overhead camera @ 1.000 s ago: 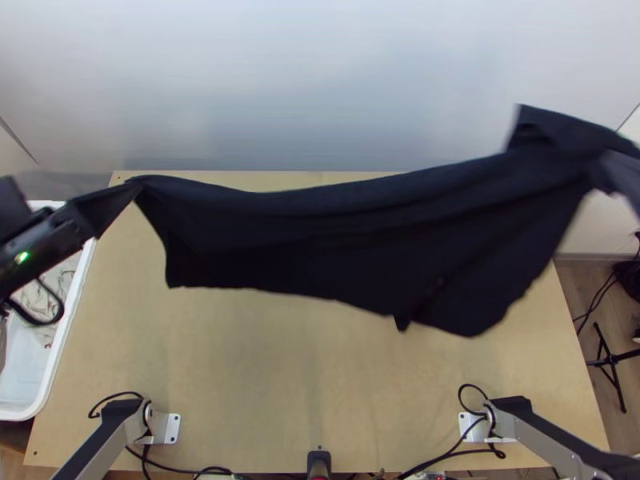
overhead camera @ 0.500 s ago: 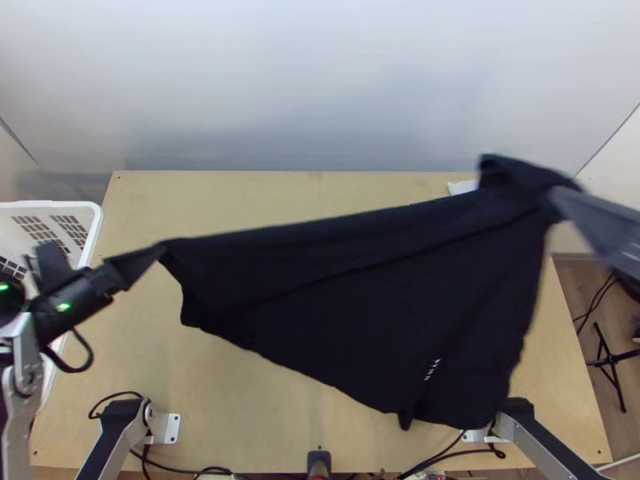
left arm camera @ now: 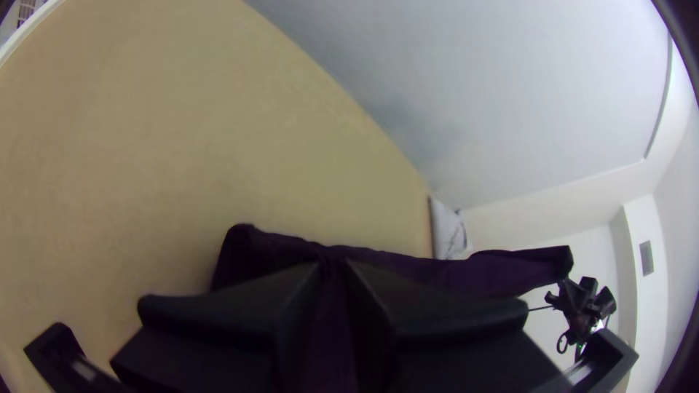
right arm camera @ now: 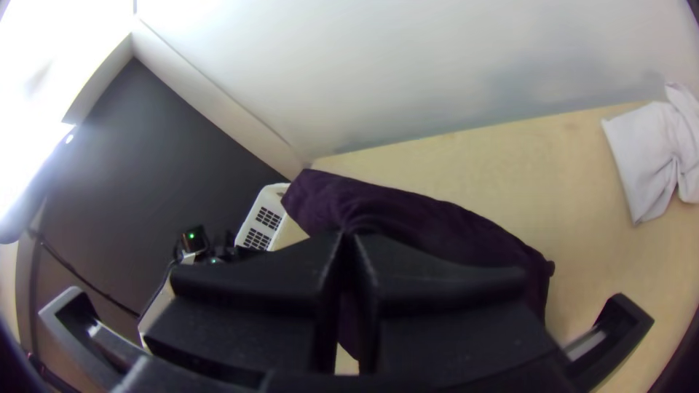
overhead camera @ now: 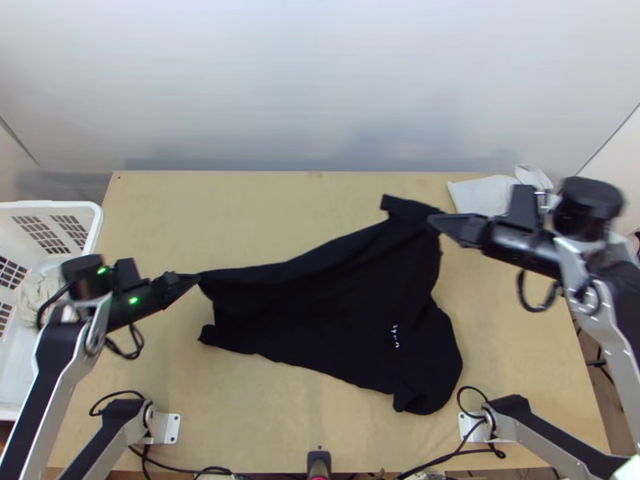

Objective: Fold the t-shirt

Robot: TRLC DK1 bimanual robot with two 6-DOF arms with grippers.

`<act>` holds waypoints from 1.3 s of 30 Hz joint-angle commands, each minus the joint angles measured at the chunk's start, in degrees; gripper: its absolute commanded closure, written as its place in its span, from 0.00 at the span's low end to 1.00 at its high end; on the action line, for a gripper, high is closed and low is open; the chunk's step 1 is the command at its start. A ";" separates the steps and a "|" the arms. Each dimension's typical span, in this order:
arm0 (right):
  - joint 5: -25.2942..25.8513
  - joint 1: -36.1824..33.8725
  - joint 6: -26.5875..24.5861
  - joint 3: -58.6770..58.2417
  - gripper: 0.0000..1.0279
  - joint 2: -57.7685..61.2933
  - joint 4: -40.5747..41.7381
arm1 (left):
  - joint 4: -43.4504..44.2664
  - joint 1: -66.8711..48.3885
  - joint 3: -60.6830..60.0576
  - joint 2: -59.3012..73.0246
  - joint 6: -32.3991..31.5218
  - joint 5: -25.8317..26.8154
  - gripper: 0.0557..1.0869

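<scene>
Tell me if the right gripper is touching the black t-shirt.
Touching. The right wrist view shows the right gripper with its fingers shut on the t-shirt, the cloth gathered between their tips.

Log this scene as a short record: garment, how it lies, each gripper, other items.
garment: black t-shirt with small white print
lie: upper edge pulled between the grippers, near part loose on the table, not folded neatly
left gripper: fingers shut on the t-shirt's left end
right gripper: fingers shut on its far right part, a short flap hanging past them
left of table: white basket with pale cloth inside
far right corner: whitish cloth
</scene>
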 commanded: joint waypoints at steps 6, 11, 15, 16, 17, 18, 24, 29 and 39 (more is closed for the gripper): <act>3.54 3.01 -2.51 -5.89 0.97 8.17 9.69 | 13.80 6.23 4.34 22.57 7.97 -6.02 0.52; 4.77 4.15 -2.86 -3.34 0.97 11.15 10.66 | 11.08 4.38 11.72 24.77 11.22 -5.76 0.20; 4.86 4.24 -2.86 -2.72 0.97 11.59 10.66 | 3.34 -2.30 13.22 20.99 16.23 -5.67 0.13; 4.95 4.24 -2.86 -2.72 0.97 11.59 10.66 | 1.58 -4.32 13.22 20.02 16.93 -5.58 0.13; 4.95 4.06 -2.86 -2.72 0.97 11.51 10.66 | -0.09 -5.90 13.48 19.32 17.20 -5.41 0.13; 4.95 3.98 -2.86 -2.72 0.97 11.42 10.57 | -2.46 -7.13 14.18 18.97 17.72 -4.79 0.12; 5.30 3.54 -2.86 -2.81 0.97 10.89 10.22 | -10.28 -15.31 15.33 18.97 17.37 -3.91 0.10; 5.30 3.54 -2.77 -1.93 0.97 10.80 10.13 | -7.64 -18.82 8.12 20.73 20.10 -8.22 0.10; 5.30 3.54 -2.86 -1.76 0.97 10.63 9.34 | 2.46 -23.31 0.47 23.63 20.10 -8.39 0.07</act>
